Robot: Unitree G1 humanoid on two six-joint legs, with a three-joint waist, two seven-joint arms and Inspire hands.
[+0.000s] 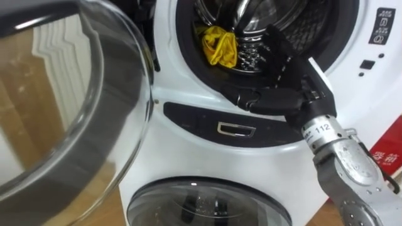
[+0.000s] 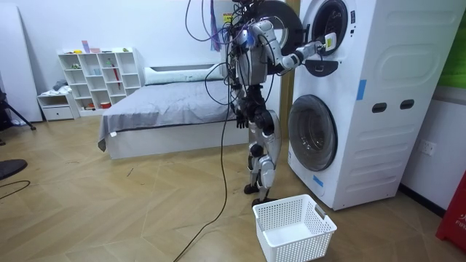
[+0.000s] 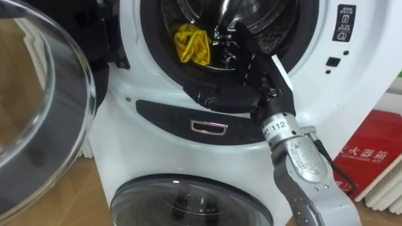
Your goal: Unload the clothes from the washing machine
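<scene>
Right hand (image 1: 294,85) reaches into the upper washing machine (image 1: 352,88) drum, fingers (image 1: 276,49) straight and open, just right of the yellow cloth (image 1: 220,47); left hand (image 2: 239,118) hangs at its side.

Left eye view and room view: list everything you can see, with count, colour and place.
washing machine: one, white, two units stacked, in front of the robot
upper door: one, glass, swung open to the left
lower door: one, glass, shut
cloth: one, yellow, inside the upper drum
basket: one, white, on the floor by the machine
bed: one, grey, behind the robot
shelf: one, white, by the far wall
red box: one, right of the machine
right hand: black, open, in the drum's mouth, apart from the cloth
left hand: dark, hanging at its side
</scene>
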